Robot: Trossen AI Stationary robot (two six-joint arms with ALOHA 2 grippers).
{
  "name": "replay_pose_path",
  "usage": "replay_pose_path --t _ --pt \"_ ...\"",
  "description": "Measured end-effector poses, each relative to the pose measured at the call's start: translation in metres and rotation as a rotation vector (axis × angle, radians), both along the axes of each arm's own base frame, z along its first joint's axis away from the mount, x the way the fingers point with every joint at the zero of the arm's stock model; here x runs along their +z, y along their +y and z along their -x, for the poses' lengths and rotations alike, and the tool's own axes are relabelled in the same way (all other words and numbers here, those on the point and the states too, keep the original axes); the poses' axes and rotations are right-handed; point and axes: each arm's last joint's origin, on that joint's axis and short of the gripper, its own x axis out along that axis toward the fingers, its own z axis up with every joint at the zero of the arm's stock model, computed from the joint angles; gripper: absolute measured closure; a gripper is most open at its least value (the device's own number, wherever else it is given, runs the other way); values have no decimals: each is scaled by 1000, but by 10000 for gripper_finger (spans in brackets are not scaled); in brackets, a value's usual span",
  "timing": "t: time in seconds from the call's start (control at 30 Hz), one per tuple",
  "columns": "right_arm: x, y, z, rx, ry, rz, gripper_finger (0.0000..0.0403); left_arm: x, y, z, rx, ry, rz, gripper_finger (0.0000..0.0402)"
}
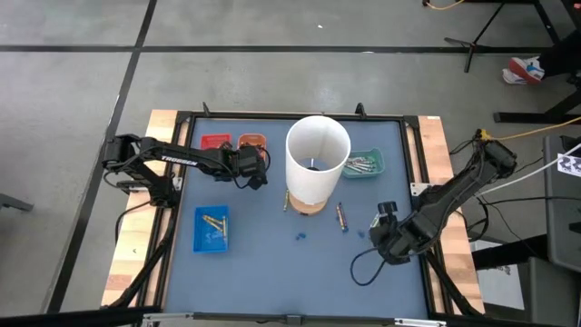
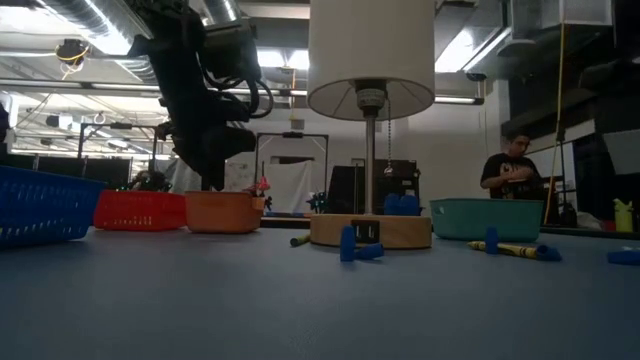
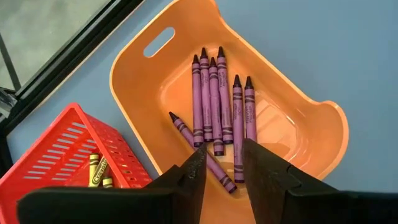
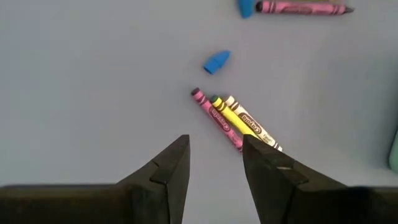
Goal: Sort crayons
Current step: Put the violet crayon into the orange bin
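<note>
The orange tray [image 3: 186,81] holds several purple crayons [image 3: 217,99] lying flat on its floor. My left gripper [image 3: 222,168] hangs open just above them, over the tray's near end [image 1: 254,168]. Beside it, the red tray [image 3: 56,155] holds yellow crayons [image 3: 98,171]. My right gripper [image 4: 214,155] stands open above the blue table at the right [image 1: 379,232], with a pink, a yellow and a pale crayon [image 4: 236,118] lying side by side just beyond its fingertips. One more pink crayon [image 4: 301,8] lies farther off.
A tall white cylinder [image 1: 318,159] on a wooden base stands mid-table. A teal tray [image 1: 363,164] holds grey crayons, and a blue tray [image 1: 212,227] holds gold-brown ones. Small blue caps [image 4: 216,62] lie loose on the table. A person [image 2: 515,170] stands in the room behind.
</note>
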Motion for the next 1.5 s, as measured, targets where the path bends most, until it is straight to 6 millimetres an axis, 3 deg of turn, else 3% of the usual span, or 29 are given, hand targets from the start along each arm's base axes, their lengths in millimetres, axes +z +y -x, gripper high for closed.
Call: replay_pose_path --t 0.33,0.77,1.5 --pt "-31 10 -11 139 134 121 256 0 0 0 0 0 0 315" --pt "-54 14 -18 231 225 209 256 0 0 0 0 -1 -1 315" --pt "-59 21 -25 309 171 176 256 1 0 -1 0 -14 -3 315"
